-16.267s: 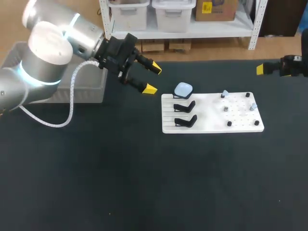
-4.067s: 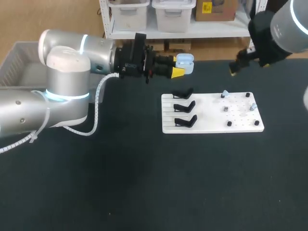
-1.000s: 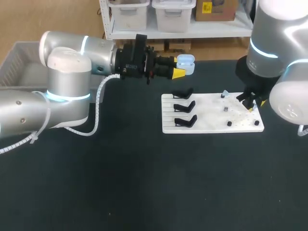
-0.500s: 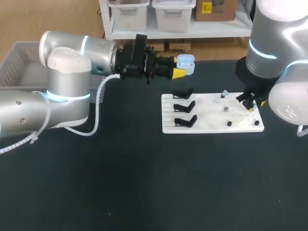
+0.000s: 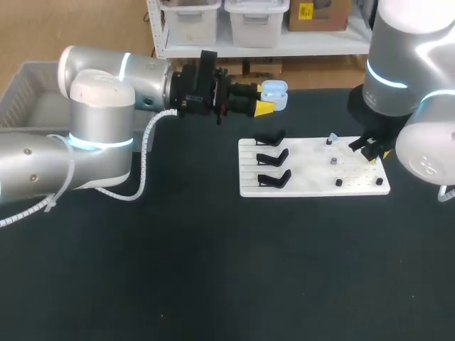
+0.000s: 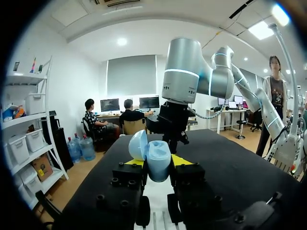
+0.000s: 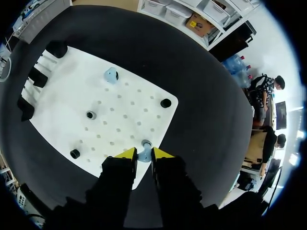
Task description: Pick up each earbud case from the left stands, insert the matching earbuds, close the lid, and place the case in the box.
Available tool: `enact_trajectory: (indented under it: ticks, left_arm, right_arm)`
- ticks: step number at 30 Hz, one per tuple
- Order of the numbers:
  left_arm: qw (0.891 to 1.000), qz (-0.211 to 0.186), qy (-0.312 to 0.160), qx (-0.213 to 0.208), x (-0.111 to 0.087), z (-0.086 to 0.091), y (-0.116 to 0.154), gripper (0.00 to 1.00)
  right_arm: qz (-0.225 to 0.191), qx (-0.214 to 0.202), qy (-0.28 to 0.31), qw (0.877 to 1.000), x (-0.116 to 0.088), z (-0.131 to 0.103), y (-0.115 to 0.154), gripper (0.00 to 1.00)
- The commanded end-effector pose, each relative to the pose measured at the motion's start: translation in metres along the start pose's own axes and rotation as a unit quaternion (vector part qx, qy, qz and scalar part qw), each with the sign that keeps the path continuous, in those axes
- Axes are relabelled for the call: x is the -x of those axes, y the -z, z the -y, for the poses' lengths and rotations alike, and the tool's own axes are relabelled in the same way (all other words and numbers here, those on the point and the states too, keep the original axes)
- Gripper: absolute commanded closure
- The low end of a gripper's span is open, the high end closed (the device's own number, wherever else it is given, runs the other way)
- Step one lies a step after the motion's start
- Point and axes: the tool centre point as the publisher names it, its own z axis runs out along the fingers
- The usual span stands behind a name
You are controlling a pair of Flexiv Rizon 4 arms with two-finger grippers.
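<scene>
Black table [image 5: 213, 270] w/ white peg board [image 5: 306, 167], 3 stands [image 5: 273, 178] on it

Head view: I see the black table [image 5: 213, 270] filling most of the frame. Along the upper edge stands a white shelf rack [image 5: 284, 48] holding translucent storage bins [image 5: 256, 20] and a cardboard box [image 5: 320, 13]. Tan floor [image 5: 78, 25] shows at upper left.

Left wrist view: white walls [image 6: 72, 81], a grey blind [image 6: 134, 76] on the far wall, and round ceiling lights [image 6: 122, 41], lit.
</scene>
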Motion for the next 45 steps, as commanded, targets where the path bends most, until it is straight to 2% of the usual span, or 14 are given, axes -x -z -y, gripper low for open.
enact_trajectory:
  ticks: [1,7,11,16,23,28,33,40,45]
  left_arm:
    - [1.000,0.001,-0.001,0.003,-0.001,0.002,0.000,1.00]
    - [1.000,0.001,-0.001,0.003,-0.001,0.002,0.000,1.00]
    - [1.000,0.001,-0.001,0.003,-0.001,0.002,0.000,1.00]
    - [1.000,0.001,-0.001,0.003,-0.001,0.002,0.000,1.00]
    - [1.000,0.001,-0.001,0.003,-0.001,0.002,0.000,1.00]
    - [1.000,0.001,-0.001,0.003,-0.001,0.002,0.000,1.00]
    - [1.000,0.001,-0.001,0.003,-0.001,0.002,0.000,1.00]
    - [1.000,0.001,-0.001,0.003,-0.001,0.002,0.000,1.00]
    - [1.000,0.001,-0.001,0.003,-0.001,0.002,0.000,1.00]
  right_arm:
    - [0.003,-0.003,-0.001,1.000,0.000,0.000,-0.001,1.00]
    - [0.005,-0.003,-0.002,1.000,-0.002,-0.001,0.002,1.00]
    - [0.006,-0.002,-0.002,1.000,-0.005,-0.004,0.014,1.00]
    - [0.019,-0.008,-0.012,1.000,-0.005,-0.008,0.044,1.00]
    - [0.031,-0.018,-0.031,0.999,0.005,-0.023,0.092,1.00]
    - [0.021,-0.022,-0.084,0.996,0.018,-0.034,0.118,1.00]
    - [0.007,0.010,-0.160,0.987,0.031,-0.043,0.138,1.00]
    - [-0.004,0.045,-0.216,0.975,0.034,-0.065,0.147,1.00]
    - [0.016,0.056,-0.237,0.970,0.034,-0.073,0.152,1.00]
